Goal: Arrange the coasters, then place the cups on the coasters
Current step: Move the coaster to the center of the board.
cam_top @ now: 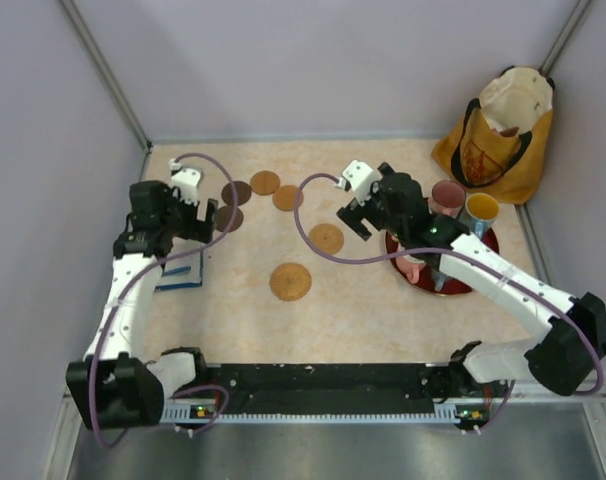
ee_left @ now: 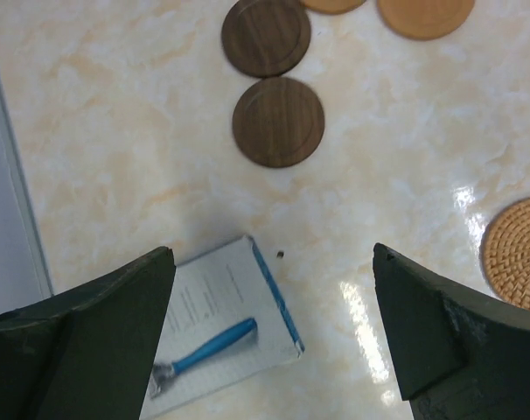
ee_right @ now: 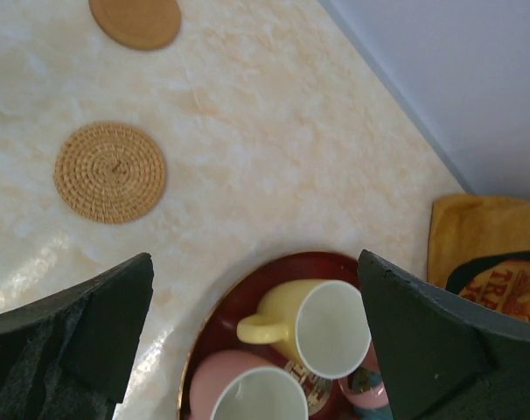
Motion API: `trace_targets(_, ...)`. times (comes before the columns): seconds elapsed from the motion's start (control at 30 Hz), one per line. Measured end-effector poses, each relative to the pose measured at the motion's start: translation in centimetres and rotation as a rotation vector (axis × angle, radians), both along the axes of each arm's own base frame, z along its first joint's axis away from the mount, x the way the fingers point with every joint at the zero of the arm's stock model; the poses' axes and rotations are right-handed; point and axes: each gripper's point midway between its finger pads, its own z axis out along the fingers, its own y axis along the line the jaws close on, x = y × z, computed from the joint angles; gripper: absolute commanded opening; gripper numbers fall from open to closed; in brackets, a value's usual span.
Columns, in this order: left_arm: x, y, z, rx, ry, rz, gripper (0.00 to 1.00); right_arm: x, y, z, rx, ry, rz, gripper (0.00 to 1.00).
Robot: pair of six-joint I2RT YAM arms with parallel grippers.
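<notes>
Six coasters lie on the table: two dark brown (cam_top: 236, 192) (cam_top: 228, 218), two smooth tan (cam_top: 265, 182) (cam_top: 288, 197) and two woven (cam_top: 326, 238) (cam_top: 291, 281). My left gripper (cam_top: 207, 220) hangs open just left of the dark pair (ee_left: 278, 122), holding nothing (ee_left: 272, 289). My right gripper (cam_top: 357, 222) is open above the left edge of the red tray (ee_right: 214, 319), with nothing between its fingers (ee_right: 254, 271). On the tray sit a pale yellow cup (ee_right: 322, 325) and a pink cup (ee_right: 247, 389). A second pink cup (cam_top: 446, 195) and a blue cup with yellow inside (cam_top: 480, 208) show behind the arm.
A white and blue razor package (ee_left: 221, 337) lies under my left gripper near the left wall. A yellow-orange bag (cam_top: 498, 130) stands in the back right corner. The right arm hides much of the tray (cam_top: 483, 250) in the top view.
</notes>
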Motion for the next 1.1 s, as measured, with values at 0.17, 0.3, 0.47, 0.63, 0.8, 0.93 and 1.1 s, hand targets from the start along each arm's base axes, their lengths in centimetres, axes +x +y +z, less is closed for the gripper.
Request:
trace_targets(0.17,3.8,-5.4,-1.0,0.094,0.049,-0.138,0.98,-2.2,-2.8,-1.1,-0.014,0.031,-0.01,0.99)
trace_targets(0.3,7.0,-9.6,-2.7,0.159,0.104,-0.222,0.98,-3.2,-3.7,-1.7,0.009,0.047,0.013,0.99)
trace_targets(0.47,11.9,-13.1,-4.1,0.229,0.141,-0.241,0.98,-3.1,-4.1,-3.7,-0.004,0.083,0.012,0.99)
trace_targets(0.63,16.2,-15.8,-4.9,0.314,0.127,-0.225,0.99,-3.2,-4.0,-5.7,-0.021,0.115,0.021,0.99)
trace_targets(0.8,18.9,-17.5,-7.4,0.418,0.137,-0.19,0.98,-3.0,-4.0,-5.7,-0.013,0.106,0.017,0.99)
trace_targets(0.93,19.2,-17.8,-9.9,0.47,0.179,-0.18,0.99,-2.6,-4.2,-5.4,-0.005,0.094,0.007,0.99)
trace_targets(1.1,19.5,-17.3,-11.4,0.517,0.209,-0.163,0.98,-2.4,-4.2,-5.3,0.002,0.083,0.007,0.99)
